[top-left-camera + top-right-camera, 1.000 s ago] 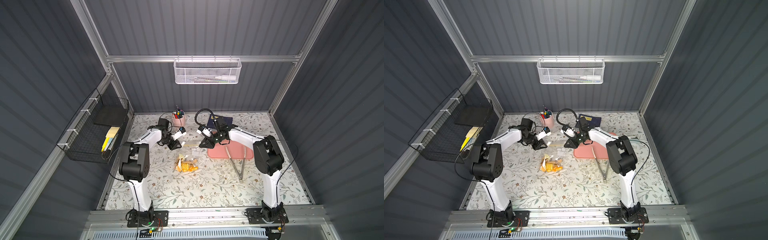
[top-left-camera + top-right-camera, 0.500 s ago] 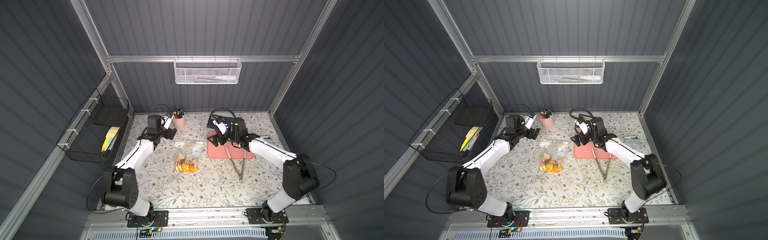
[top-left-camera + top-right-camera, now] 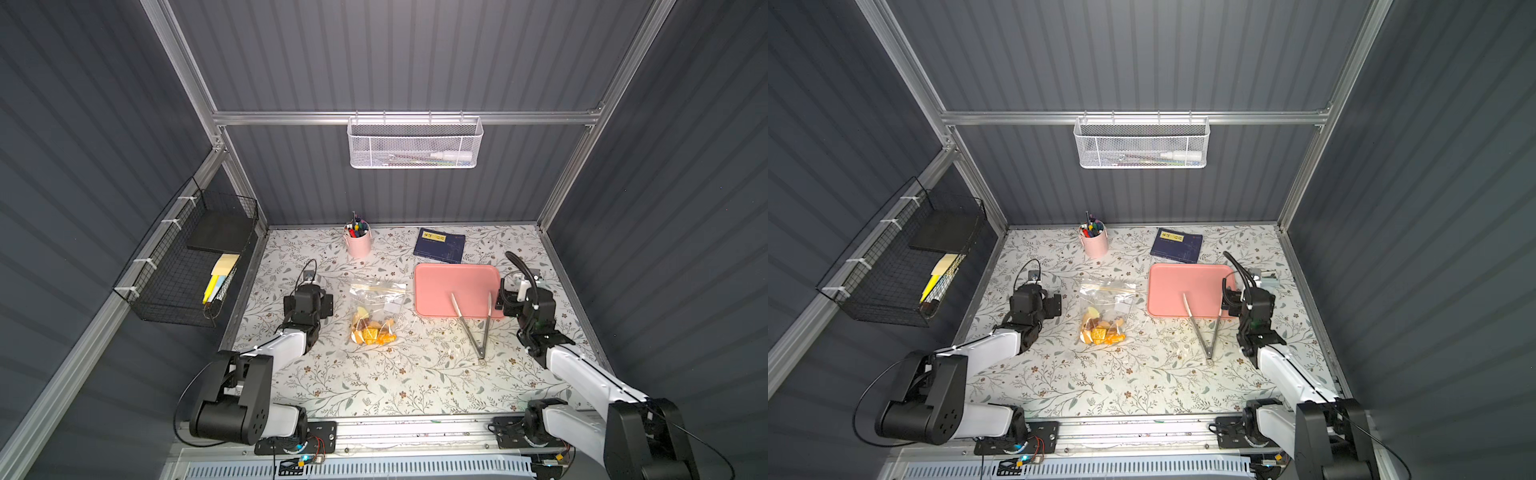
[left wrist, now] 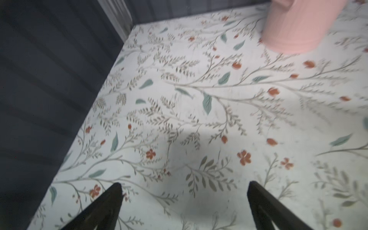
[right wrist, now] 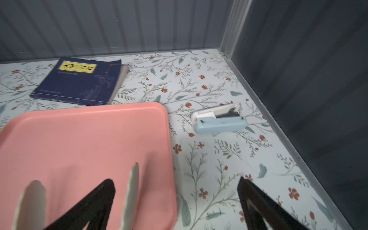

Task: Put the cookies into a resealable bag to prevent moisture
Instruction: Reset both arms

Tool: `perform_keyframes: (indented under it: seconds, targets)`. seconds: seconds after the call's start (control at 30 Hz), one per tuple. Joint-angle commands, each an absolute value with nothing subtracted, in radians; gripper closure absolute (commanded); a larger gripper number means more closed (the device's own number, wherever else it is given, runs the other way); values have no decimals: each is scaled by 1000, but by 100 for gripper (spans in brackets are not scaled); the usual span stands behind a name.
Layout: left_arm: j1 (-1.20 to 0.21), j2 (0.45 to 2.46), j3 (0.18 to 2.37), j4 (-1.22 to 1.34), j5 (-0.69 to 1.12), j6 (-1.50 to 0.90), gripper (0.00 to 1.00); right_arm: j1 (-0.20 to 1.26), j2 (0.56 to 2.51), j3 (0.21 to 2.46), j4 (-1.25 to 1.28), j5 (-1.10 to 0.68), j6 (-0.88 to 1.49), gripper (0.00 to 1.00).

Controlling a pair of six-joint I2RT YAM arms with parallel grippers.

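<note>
Clear crinkly plastic zip bag [image 3: 377, 305] lies flat mid floral-print desk [image 3: 395, 382], apart from both arms. Orange-yellow and brown flat biscuits [image 3: 372, 331] heaped in its near end, shapes hard to make out. Left fingers [image 4: 103, 207] spread wide, empty. Right fingers [image 5: 95, 201] likewise, at smooth pink tray [image 5: 79, 139] edge. Finger bases cut off in the wrist views. Both arms have drawn back from the bag since a second ago

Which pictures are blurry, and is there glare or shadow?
Left wrist view: the pink cup and tablecloth are smeared, with a grey shadow mid-cloth. Right wrist view: the tongs show as pale blurred streaks over the pink tray. Both top views: sharp, with bright glints on the plastic bag.
</note>
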State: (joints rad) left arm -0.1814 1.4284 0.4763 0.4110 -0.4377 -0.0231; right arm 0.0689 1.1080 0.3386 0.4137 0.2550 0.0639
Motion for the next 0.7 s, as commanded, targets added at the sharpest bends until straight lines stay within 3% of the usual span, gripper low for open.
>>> perform_keyframes:
  seconds: [0.0,0.1,0.2,0.27,0.33,0.4,0.47,0.67]
  targets:
    - [-176,1502,443,719,-477,-54,1,52,1200,274,754,256,62,1]
    - [-165,1576,495,726,-438,0,0,45,1343,274,940,217,20,1]
    - [-127,1664,500,808,-439,-30,0,31,1454,321,947,147,8,1]
    - [-98,1701,467,893,-352,-27,0,28,1583,300,1143,99,-15,1]
    - [-97,1718,459,938,-341,-16,0,20,1523,317,997,77,-5,1]
    - [-95,1707,468,897,-337,-24,0,15,1561,324,1056,82,-2,1]
    - [-95,1711,466,908,-339,-22,0,15,1532,361,929,175,38,1]
    - [-95,1710,466,905,-339,-20,1,23,1550,366,957,211,40,1]
